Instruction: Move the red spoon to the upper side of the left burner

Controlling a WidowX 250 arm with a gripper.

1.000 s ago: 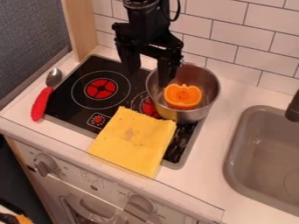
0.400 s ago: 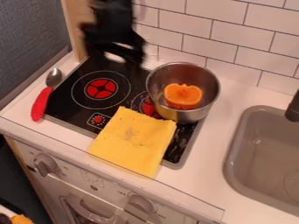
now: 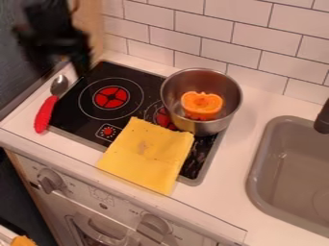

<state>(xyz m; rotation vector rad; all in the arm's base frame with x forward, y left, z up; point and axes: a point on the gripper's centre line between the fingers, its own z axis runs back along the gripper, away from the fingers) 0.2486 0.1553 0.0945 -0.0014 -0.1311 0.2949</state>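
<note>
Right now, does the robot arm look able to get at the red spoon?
Probably yes: the gripper looks close to the metal end of the spoon, and nothing lies on top of it.

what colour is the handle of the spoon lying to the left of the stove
The handle is red; it shows best in the camera view.

White ctr (image 3: 233, 163) w/ blk stovetop (image 3: 151, 87), red-hdl spoon (image 3: 45, 108) alongside, & yel cloth (image 3: 146, 156) partly on front strip.
</note>
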